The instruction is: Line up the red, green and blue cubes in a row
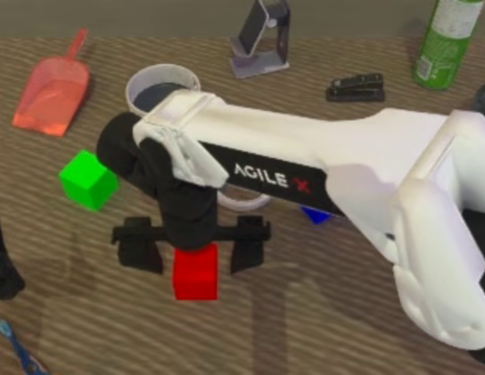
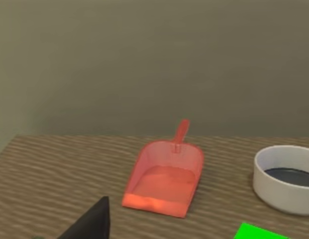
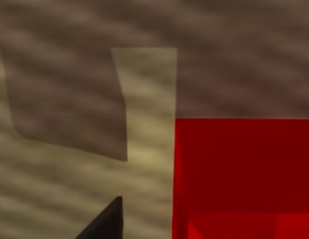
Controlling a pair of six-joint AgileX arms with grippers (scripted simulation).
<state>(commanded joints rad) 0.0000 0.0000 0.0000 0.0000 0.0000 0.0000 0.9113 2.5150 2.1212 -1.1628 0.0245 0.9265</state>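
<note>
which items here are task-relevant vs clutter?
Job:
red cube, between the open right gripper's fingers
green cube
blue cube, mostly hidden under the right arm

Lying about:
scoop
white bowl
phone stand
stapler
green can

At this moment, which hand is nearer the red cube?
The right hand: it is directly over the red cube, fingers open to either side of it. The left hand sits at the table's left edge, well away from the cube.
</note>
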